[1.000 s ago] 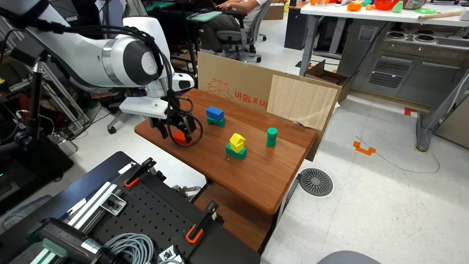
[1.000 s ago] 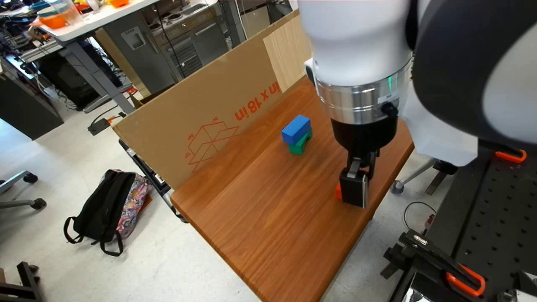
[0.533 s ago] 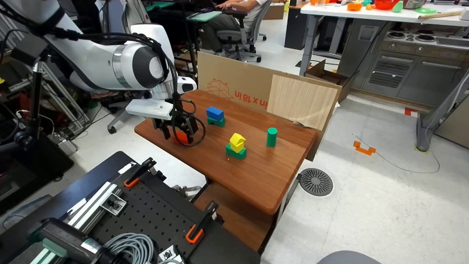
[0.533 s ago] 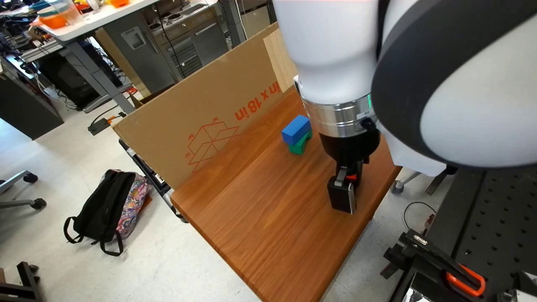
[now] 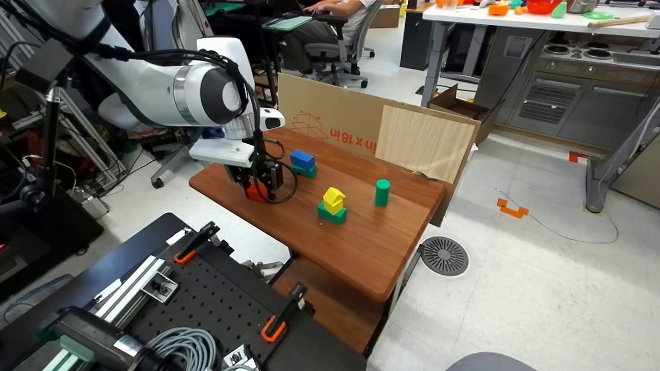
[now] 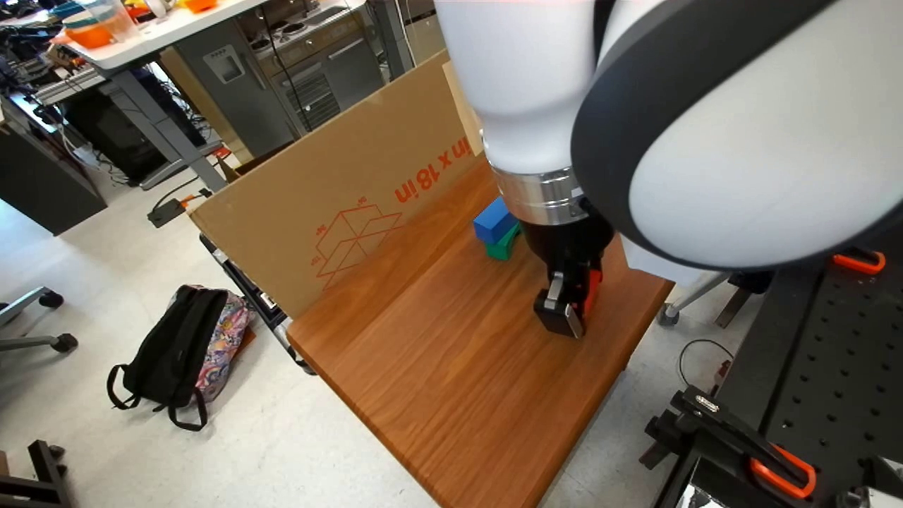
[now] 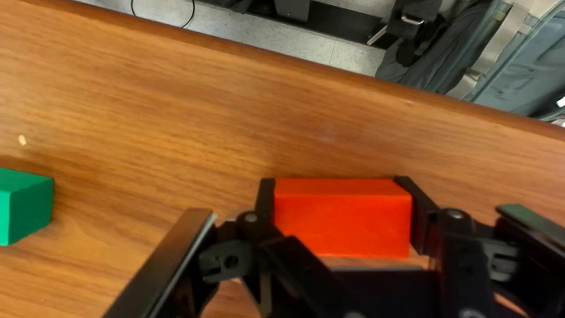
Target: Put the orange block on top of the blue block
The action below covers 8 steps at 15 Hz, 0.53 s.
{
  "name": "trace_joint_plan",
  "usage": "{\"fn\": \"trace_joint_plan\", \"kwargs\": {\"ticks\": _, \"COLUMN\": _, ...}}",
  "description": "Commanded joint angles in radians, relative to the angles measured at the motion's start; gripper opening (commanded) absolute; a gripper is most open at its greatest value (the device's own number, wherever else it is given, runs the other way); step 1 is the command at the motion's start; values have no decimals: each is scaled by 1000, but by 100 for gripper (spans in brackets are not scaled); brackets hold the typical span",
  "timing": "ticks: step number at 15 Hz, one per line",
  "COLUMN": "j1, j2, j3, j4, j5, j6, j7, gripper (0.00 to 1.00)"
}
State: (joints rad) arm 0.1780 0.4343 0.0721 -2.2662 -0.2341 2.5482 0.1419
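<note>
The orange block (image 7: 344, 225) lies lengthwise between the two fingers of my gripper (image 7: 339, 198), which is shut on its ends in the wrist view. In both exterior views the orange block (image 5: 257, 193) shows low at the table near its edge, partly covered by the fingers; whether it touches the wood I cannot tell. Farther in on the table, the blue block (image 5: 302, 159) rests on top of a green arch-shaped block (image 5: 305, 171). In an exterior view the arm covers part of the blue block (image 6: 494, 222).
A yellow stack (image 5: 334, 200) stands on a green block (image 5: 332, 214), and a green cylinder (image 5: 382, 193) is upright farther along the table (image 5: 361, 257). A cardboard sheet (image 5: 335, 111) rises along the table's far side. Loose cables (image 5: 289, 190) hang beside the gripper.
My gripper has moved inward over the table toward the blue block's side, and its fingers have closed on the orange block. The block has shifted slightly. The other blocks stay put.
</note>
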Motion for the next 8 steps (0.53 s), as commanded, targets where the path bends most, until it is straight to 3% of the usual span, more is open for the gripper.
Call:
{"fn": "trace_joint_plan", "kwargs": {"ticks": 1, "j1": 12, "j2": 22, "j3": -36, "j4": 65, "j5": -15, "j6": -49, "j7": -12, "gripper": 42}}
{"fn": "trace_joint_plan", "kwargs": {"ticks": 8, "j1": -39, "j2": -52, "j3": -12, "j4": 188, "j5": 85, "j6": -178, "j7": -78, "gripper": 42}}
